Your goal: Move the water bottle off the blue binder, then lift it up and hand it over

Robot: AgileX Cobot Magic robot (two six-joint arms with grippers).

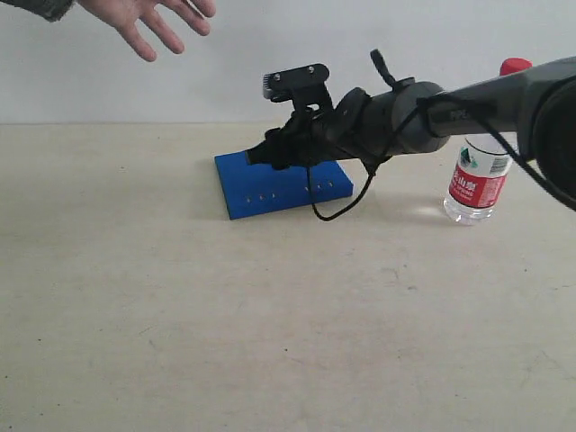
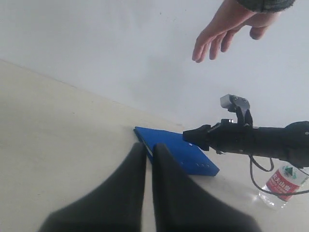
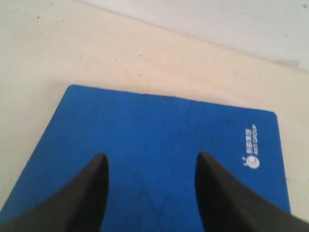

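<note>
Currently, a person's hand (image 1: 148, 20) hangs with fingers spread above the far left of the table (image 1: 180, 342), well clear of everything below it. The right arm (image 1: 432, 112) reaches in from the right and crosses in front of the water bottle (image 1: 477, 180). It hides the bottle's shoulder and neck, so only the red cap (image 1: 515, 65) shows above the arm and the labelled body below it. The bottle stands upright on the table, to the right of the blue binder (image 1: 283, 187) and apart from it. The binder lies flat near the middle of the table, cover up, with silver rivets (image 1: 266, 196) along its near edge and a small white logo (image 3: 251, 149) on the cover.

Right gripper (image 3: 152, 166): fingers spread wide over the binder's cover, with nothing between them. Whether the tips touch the cover cannot be determined.

Left gripper (image 2: 149, 162): fingers drawn almost together, leaving only a thin slit, and empty. It points toward the binder from the left without touching it.

Bottle: clear and capped. Its fill level cannot be read.
</note>
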